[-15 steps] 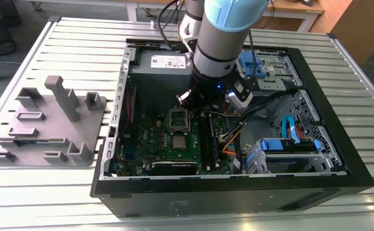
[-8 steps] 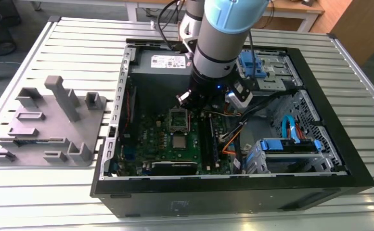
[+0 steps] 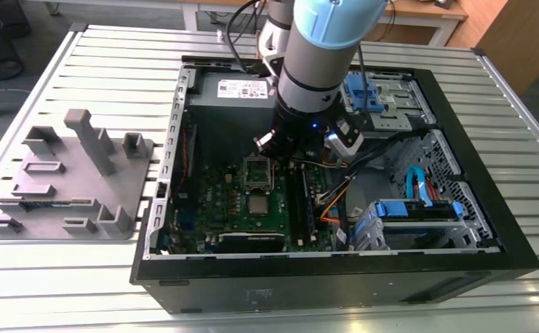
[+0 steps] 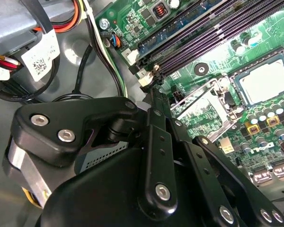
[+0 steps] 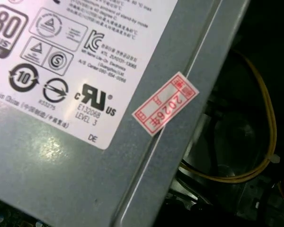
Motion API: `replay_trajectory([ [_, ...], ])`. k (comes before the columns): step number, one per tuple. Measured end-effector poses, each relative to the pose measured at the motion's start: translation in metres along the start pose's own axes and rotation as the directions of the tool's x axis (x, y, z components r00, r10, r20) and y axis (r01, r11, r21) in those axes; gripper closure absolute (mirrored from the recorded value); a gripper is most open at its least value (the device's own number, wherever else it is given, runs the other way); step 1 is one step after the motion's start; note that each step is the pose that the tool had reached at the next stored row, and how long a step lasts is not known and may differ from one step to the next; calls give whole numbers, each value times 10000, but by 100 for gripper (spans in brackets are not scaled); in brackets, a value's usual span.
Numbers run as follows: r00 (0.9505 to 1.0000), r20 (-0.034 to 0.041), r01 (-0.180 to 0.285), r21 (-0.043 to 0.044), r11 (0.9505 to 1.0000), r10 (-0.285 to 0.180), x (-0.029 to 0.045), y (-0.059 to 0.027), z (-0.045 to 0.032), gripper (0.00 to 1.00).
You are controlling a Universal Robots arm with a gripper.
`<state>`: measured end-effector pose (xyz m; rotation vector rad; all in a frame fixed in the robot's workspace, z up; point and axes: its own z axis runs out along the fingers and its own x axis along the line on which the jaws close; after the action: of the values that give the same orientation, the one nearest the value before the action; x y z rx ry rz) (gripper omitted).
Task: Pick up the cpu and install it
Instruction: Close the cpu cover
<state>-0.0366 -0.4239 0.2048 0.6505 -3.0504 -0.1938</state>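
Nearest in the exterior view, the black side wall of the open computer case is standing on the slatted metal worktop. Just inside that wall, in the case's corner on the exterior view's right, a blue-fronted drive bay is sitting. Outside the case, on the exterior view's left, a grey holder tray with upright blocks is lying on the slats. On the case floor, the green motherboard is lying flat. The cpu is resting on it about midway into the case, shiny top facing up. In the second wrist view the same cpu is sitting inside a dark square frame. Just deeper into the case, a silver hinged plate is lying swung open, clear of the chip. Long dark memory slots are running alongside both. The tool is hanging low inside the case over the far end of the plate, apart from the chip; it is clenched on nothing. The pale blue arm is rising from it, out of the case. Against the case's far wall, the grey power supply is sitting. The first wrist view is showing a red sticker on it and a yellow wire looping beside it. Beyond the case, a wooden desk is standing.
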Motion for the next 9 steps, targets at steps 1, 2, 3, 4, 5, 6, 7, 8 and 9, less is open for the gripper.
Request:
replay_trajectory([
  [1, 10000, 0, 0, -1, 10000, 0, 1, 1, 2, 89],
  [2, 10000, 3, 1, -5, 10000, -1, 1, 2, 5, 89],
  [3, 10000, 5, 1, -10, 10000, -1, 0, 3, 7, 89],
  [4, 10000, 6, 2, -13, 10000, -2, -1, 5, 11, 89],
  [5, 10000, 8, 4, -17, 10000, -4, -1, 7, 14, 89],
  [6, 10000, 7, 6, -18, 10000, -6, -2, 8, 17, 89],
  [7, 10000, 8, 8, -18, 10000, -8, -3, 9, 19, 89],
  [8, 10000, 8, 8, -19, 10000, -8, -3, 10, 19, 89],
  [9, 10000, 8, 8, -22, 10000, -8, -2, 10, 20, 89],
])
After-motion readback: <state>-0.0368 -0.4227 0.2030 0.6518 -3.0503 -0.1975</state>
